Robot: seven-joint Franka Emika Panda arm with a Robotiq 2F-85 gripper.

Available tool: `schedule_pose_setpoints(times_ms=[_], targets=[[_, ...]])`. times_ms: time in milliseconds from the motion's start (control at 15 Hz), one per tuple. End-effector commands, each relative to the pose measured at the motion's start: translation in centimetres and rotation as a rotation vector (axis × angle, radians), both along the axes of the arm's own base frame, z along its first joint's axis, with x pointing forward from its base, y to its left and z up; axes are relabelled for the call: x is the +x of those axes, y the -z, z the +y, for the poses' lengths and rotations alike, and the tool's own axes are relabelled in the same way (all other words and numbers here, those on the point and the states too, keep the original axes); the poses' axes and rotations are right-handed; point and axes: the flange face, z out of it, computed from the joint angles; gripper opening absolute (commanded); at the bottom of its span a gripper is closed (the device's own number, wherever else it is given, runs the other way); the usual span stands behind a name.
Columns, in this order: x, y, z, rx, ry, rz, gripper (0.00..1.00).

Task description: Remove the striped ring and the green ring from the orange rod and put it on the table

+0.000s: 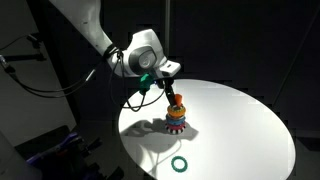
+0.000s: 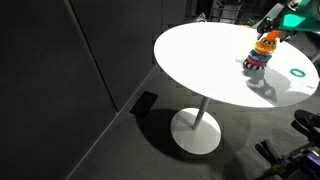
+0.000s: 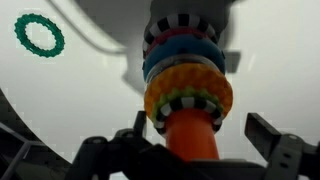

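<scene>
The orange rod (image 3: 189, 135) stands upright in a multicoloured ring stack (image 1: 176, 120) on the white round table (image 1: 245, 120). The striped ring (image 3: 190, 103) is the topmost ring on the rod. The green ring (image 3: 40, 35) lies flat on the table apart from the stack, as both exterior views show (image 1: 180, 163) (image 2: 299, 72). My gripper (image 3: 196, 140) is open, with one finger on each side of the rod's upper part, just above the striped ring. It also shows in both exterior views (image 1: 171, 93) (image 2: 274, 27).
The stack (image 2: 262, 55) sits near the middle of the table (image 2: 200, 60). The table stands on a single pedestal foot (image 2: 196, 130). The surroundings are dark, with cables and equipment (image 1: 40, 75) behind the arm.
</scene>
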Motion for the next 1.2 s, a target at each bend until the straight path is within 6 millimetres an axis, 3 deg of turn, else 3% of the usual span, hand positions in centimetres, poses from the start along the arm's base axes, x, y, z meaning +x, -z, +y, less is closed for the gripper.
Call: schedule_pose_setpoints(times_ms=[0, 200, 267, 333, 533, 1133], targets=[[0.4, 0.2, -0.1, -0.024, 0.005, -0.015, 1.00], [0.4, 0.4, 0.0, -0.030, 0.003, -0.012, 1.00], [0.4, 0.5, 0.0, -0.031, 0.004, -0.011, 0.90], [0.4, 0.4, 0.1, -0.033, 0.003, -0.011, 0.74], [0.3, -0.1, 0.2, -0.036, 0.004, -0.015, 0.49], [0.0, -4.2, 1.3, -0.044, -0.013, -0.060, 0.46]])
